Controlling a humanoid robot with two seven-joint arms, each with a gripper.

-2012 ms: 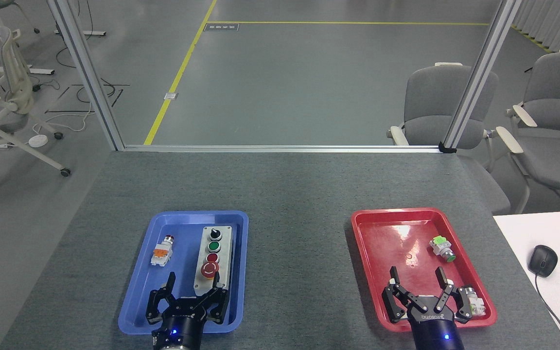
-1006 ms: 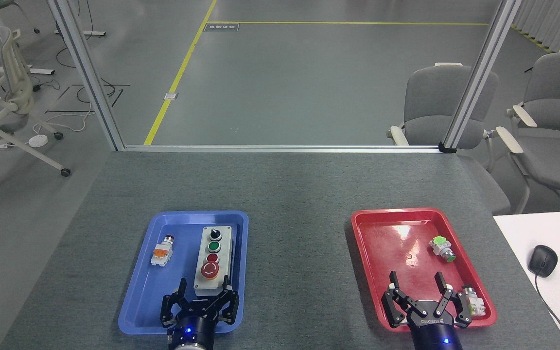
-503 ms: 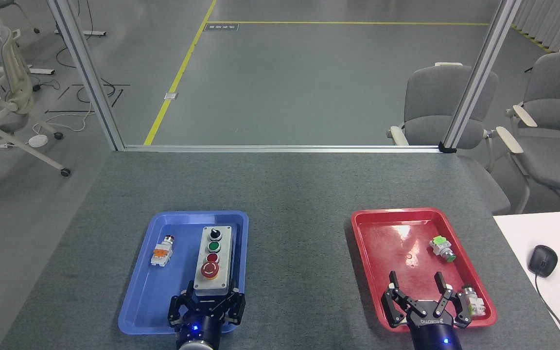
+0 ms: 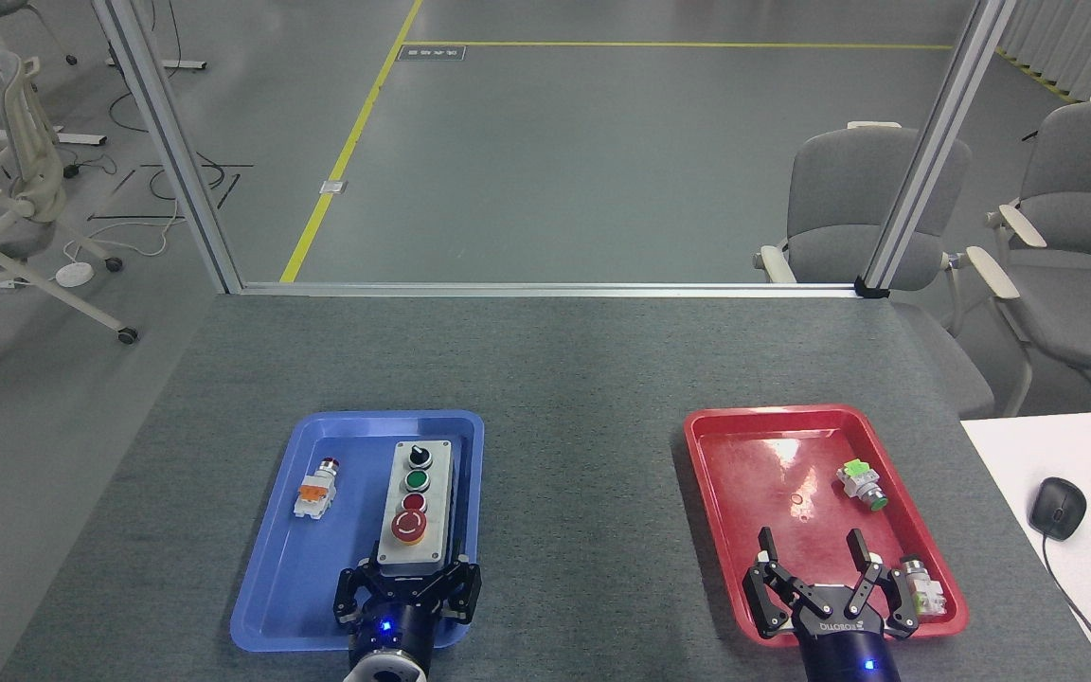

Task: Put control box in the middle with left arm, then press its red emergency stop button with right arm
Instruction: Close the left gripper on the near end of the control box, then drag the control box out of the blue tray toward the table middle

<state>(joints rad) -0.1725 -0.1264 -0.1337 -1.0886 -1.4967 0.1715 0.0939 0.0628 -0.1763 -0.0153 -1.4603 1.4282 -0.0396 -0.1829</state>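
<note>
Two trays on the bench (image 4: 564, 379): left tray (image 4: 266, 587) has the box (image 4: 418, 511) with a switch (image 4: 315, 493) to its left, right tray (image 4: 725, 530) holds two switches (image 4: 863, 484).

**Control box in the blue tray, at my left fingers**

The control box (image 4: 416, 507) is a long light-grey box on a black base, lying flat and lengthwise in the right half of the blue tray (image 4: 276, 568). Its controls run in a line away from me: the red emergency stop button (image 4: 408, 527) with its yellow collar nearest, then a small red button, a green button and a black knob. My left fingers (image 4: 377, 561) straddle its near end. The middle (image 4: 583, 455), bare grey speckled worktop, lies to its right.
</note>
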